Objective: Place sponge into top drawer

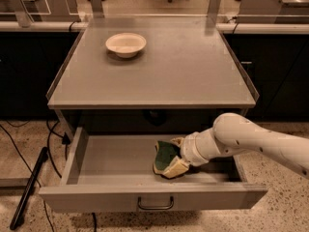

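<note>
Sponge [168, 157] is sitting tilted inside the top drawer [145, 197], right of centre, green face turned up and to the left and yellow foam low toward the front panel. It is leaning that way because it is still resting against my opening gripper [176, 154] on the right. I am reaching in below the tabletop [159, 76] so my arm is passing in front of its front edge, and the drawer is standing pulled well out to give me room. I cannot tell whether the sponge's lower corner is touching the drawer floor. The bowl [125, 44] is resting on the tabletop, well apart. Letting go fully is, I judge, what remains.
</note>
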Robot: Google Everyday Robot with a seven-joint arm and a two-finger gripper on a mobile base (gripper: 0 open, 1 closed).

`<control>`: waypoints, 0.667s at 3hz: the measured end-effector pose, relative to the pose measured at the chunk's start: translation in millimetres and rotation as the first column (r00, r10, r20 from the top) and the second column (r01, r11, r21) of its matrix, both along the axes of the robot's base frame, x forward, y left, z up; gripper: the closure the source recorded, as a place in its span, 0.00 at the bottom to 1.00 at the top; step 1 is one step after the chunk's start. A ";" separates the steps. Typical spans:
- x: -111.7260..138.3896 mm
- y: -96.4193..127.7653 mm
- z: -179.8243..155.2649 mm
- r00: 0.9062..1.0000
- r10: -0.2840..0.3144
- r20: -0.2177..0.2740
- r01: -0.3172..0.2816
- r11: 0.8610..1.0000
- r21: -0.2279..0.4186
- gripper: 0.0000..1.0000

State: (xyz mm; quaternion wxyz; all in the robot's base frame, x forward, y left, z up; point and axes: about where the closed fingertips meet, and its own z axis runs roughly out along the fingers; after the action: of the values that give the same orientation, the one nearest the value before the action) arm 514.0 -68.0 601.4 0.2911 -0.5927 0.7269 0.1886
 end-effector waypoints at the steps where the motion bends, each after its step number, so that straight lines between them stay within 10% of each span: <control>1: 0.0 0.0 0.0 1.000 0.000 0.000 0.000 1.000 0.000 0.03; 2: 0.0 0.1 0.0 1.000 0.000 0.000 0.000 1.000 0.000 0.00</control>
State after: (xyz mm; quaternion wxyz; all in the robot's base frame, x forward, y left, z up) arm 514.0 -68.0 601.4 0.2911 -0.5928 0.7268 0.1887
